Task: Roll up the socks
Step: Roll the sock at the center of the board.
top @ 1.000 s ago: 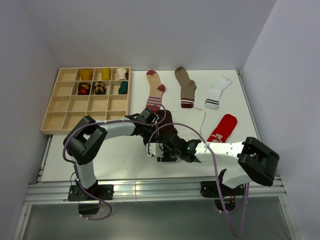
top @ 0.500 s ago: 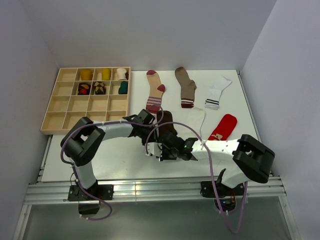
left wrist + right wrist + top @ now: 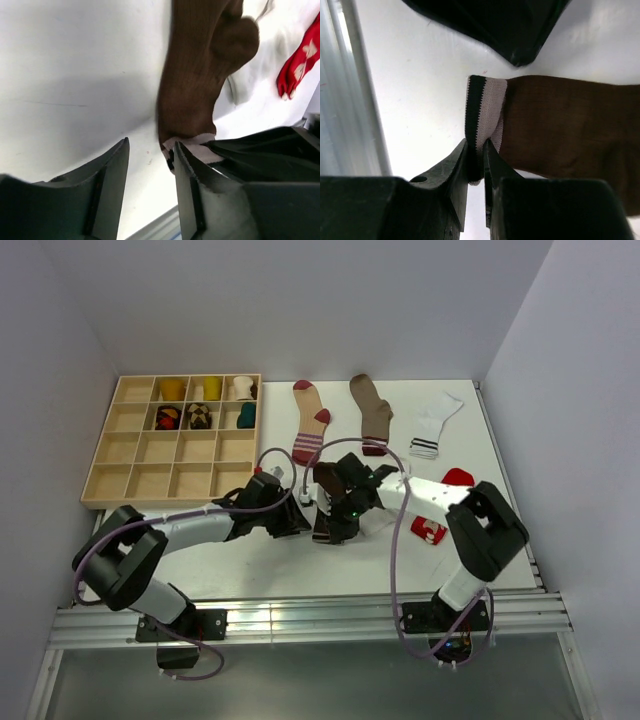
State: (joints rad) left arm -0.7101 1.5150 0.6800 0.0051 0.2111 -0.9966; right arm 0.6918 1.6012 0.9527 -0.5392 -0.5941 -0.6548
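A white table [image 3: 250, 565] stands between pale grey walls [image 3: 300, 300]. The right tool [image 3: 475, 162] pinches the brown sock [image 3: 560, 120] by its striped cuff; the left tool [image 3: 150, 150] gapes empty beside it.

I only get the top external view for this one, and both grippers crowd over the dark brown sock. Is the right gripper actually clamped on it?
Observer: Yes. The right wrist view shows the right gripper shut on the pale cuff of the dark brown sock.
Operator: And the left gripper?
Observer: The left gripper is open. The left wrist view shows mostly bare table between its fingers, and it grips nothing.
Operator: Is the cuff lying flat?
Observer: No. It stands folded on edge between the right fingers, with a dark stripe along its rim.
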